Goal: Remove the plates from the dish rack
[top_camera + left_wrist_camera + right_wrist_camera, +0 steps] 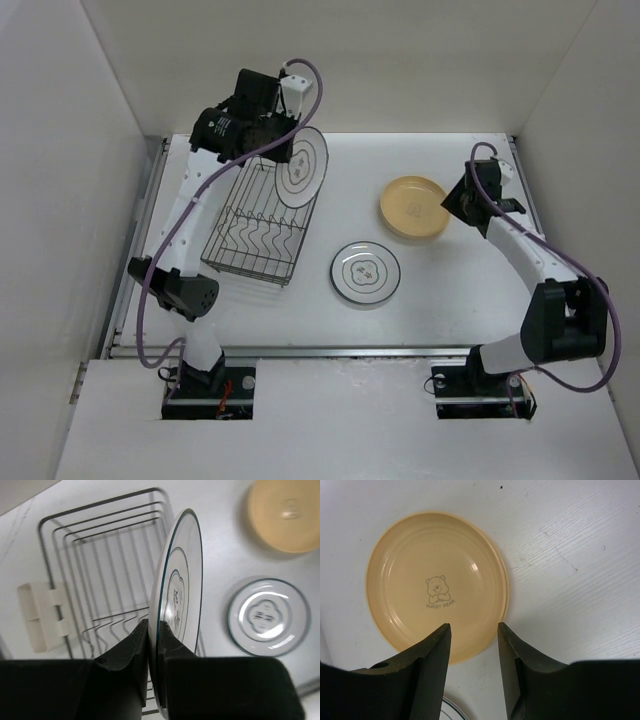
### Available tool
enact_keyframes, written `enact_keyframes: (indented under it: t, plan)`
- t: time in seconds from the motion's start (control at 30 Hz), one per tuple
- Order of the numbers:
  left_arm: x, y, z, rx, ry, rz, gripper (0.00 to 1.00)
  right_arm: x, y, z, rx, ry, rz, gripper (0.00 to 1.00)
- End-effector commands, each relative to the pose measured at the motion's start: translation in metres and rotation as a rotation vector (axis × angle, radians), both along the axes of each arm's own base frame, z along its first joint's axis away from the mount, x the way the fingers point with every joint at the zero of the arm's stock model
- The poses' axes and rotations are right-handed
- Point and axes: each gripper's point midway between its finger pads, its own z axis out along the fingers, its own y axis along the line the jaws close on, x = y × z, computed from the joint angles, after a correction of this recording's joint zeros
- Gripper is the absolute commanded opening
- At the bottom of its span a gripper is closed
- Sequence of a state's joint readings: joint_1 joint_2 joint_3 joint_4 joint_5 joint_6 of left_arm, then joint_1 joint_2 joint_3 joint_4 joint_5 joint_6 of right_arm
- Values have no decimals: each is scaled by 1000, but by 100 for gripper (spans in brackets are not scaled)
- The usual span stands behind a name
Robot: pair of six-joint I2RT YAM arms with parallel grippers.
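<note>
From above, the left gripper point(283, 150) is clamped on the edge of the ringed plate point(303, 167). The plate stands on edge over the far corner of the dish rack point(255, 235). Whether its lower edge is clear of the wires, I cannot tell. No other plate shows in the rack. Off to this gripper's right, a second ringed plate point(365, 273) lies flat on the table point(450, 320), with the yellow plate point(414, 208) beyond it. The right gripper point(462, 198) hovers at that yellow plate's edge.

In the left wrist view, both fingers pinch only the rim, and the plate rises upright straight ahead of them. The rack wires and the cream piece point(42, 612) sit to their left. That is a thin hold. A quick wrist swing could let the plate pivot or slide out between the pads. A sideways move made too low could hook a divider wire and drag the rack.

In the right wrist view, the jaws are parted and hold nothing, and the yellow plate lies flat just ahead of the fingertips. If this arm lingers here, the incoming plate could crowd it or clip the plates already down.
</note>
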State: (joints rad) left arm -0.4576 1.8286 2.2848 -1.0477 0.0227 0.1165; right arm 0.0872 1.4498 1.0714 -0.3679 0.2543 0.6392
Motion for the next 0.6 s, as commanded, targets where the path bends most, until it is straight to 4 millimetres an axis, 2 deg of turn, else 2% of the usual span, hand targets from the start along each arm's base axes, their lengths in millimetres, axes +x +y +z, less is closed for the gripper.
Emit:
enact_keyframes:
  t: [0.0, 0.07, 0.1, 0.13, 0.2, 0.23, 0.27, 0.33, 0.43, 0.47, 0.5, 0.57]
  plan:
    - [-38, -58, -6, -169, 139, -244, 0, -6, -1, 25, -17, -42, 4, 48]
    - [-57, -79, -27, -170, 246, -363, 0, -7, -1, 32, -16, -61, 4, 48]
    - [-64, -92, -48, -156, 314, -441, 0, -8, 0, 36, -8, -72, 12, 48]
    - [-75, -101, -61, -134, 359, -482, 0, -10, 3, 36, 1, -73, 22, 48]
    - [-84, -109, -88, -103, 438, -509, 0, -13, 5, 48, 13, -105, 33, 48]
    - [-86, -115, -102, -87, 471, -532, 0, -14, 7, 53, 21, -117, 41, 48]
    - [-87, -123, -109, -84, 471, -550, 0, -17, 9, 51, 28, -115, 51, 48]
    - [-86, -130, -130, -62, 502, -553, 0, -20, 8, 63, 31, -149, 51, 48]
    - [-81, -139, -148, -51, 510, -567, 0, -26, 11, 65, 42, -157, 66, 48]
    - [-81, -142, -161, -50, 546, -570, 0, -29, 11, 65, 43, -161, 66, 48]
    - [-81, -146, -165, -43, 544, -587, 3, -31, 12, 61, 48, -150, 73, 48]
    - [-81, -143, -184, -5, 591, -578, 9, -35, 12, 65, 49, -166, 73, 48]
